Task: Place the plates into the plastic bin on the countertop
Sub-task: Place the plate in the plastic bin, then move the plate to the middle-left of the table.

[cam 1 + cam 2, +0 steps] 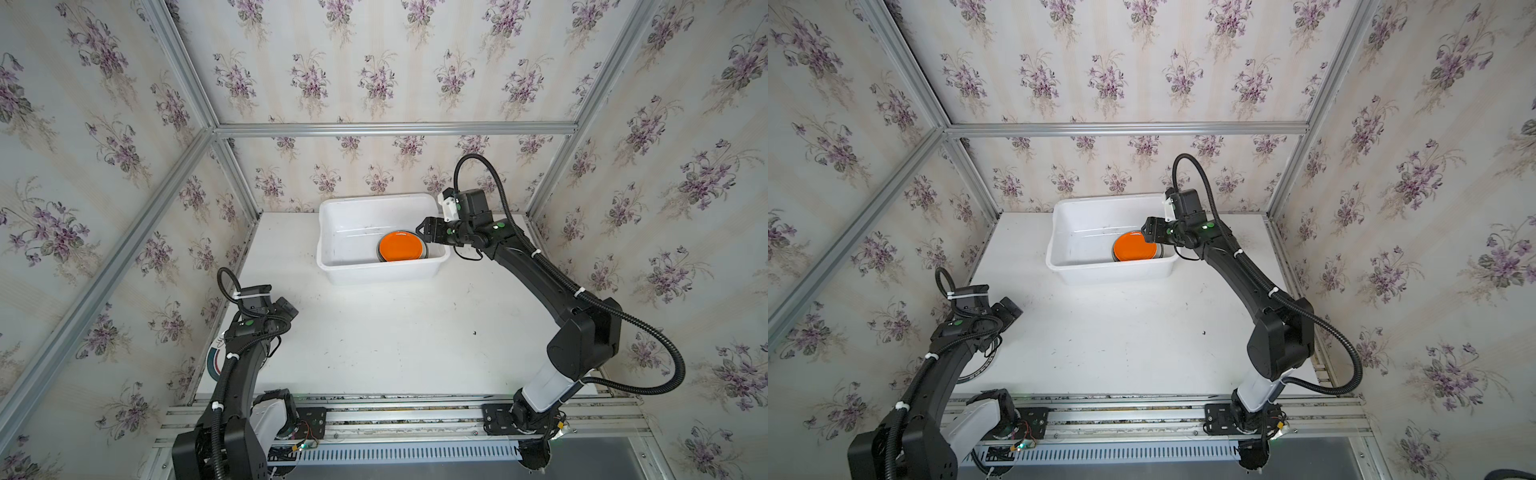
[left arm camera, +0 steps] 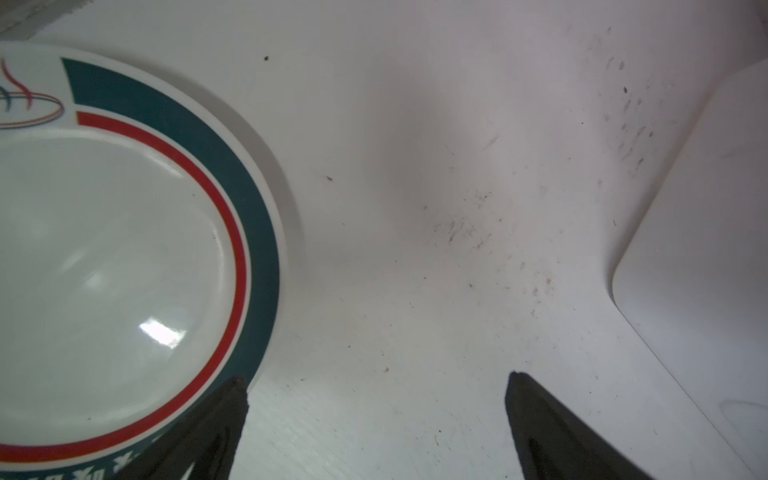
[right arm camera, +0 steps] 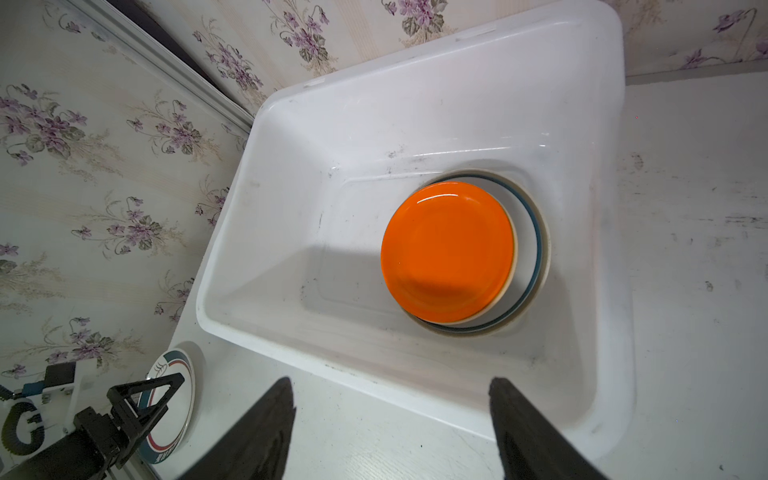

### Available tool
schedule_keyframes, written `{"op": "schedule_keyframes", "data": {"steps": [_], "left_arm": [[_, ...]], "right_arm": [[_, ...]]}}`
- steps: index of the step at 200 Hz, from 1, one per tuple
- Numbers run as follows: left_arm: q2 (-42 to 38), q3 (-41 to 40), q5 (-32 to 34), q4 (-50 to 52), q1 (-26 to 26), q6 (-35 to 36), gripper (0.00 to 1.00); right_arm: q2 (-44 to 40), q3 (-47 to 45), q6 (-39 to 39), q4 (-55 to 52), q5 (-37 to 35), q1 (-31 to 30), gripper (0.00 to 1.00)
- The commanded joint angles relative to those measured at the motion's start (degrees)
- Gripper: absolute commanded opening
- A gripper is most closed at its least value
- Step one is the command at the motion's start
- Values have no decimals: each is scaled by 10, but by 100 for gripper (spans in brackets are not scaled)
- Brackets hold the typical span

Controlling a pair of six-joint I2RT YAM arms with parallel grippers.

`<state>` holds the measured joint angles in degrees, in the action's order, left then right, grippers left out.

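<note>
Plates: stack (image 3: pixel 527 249) under orange plate (image 1: pixel 401 246) nested in near right corner of bin (image 1: pixel 376 201), sparing room; right hand (image 1: pixel 419 230) above, wide, empty; teal-rimmed plate (image 2: pixel 124 249) on worktop (image 1: pixel 395 332) well left of bin, left hand (image 2: pixel 376 379) wide at its rim, likely for pickup.

Lighting bright and even; soft shadow beneath the right hand (image 3: pixel 390 382) darkens the nearer edge of the orange plate (image 3: pixel 446 232); glare patch on the white plate (image 2: pixel 124 249) beside the left hand (image 2: pixel 376 378); both hands soft-focused in wrist views; both top views bowed at the edges.
</note>
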<state>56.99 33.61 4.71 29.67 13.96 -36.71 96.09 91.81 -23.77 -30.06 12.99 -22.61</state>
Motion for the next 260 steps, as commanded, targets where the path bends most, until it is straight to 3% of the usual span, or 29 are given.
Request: {"op": "schedule_keyframes", "data": {"steps": [1,76,197,260], "left_arm": [[3,-1,42,5,13,-4,99],[63,-10,42,-18,53,-9,99],[178,7,-94,-89,50,46,99],[191,3,-130,-114,20,48,99]], "right_arm": [[-10,-7,11,13,4,1,77],[-21,-26,13,19,15,1,77],[-26,-36,23,28,5,2,77],[-14,-30,19,28,1,2,77]]}}
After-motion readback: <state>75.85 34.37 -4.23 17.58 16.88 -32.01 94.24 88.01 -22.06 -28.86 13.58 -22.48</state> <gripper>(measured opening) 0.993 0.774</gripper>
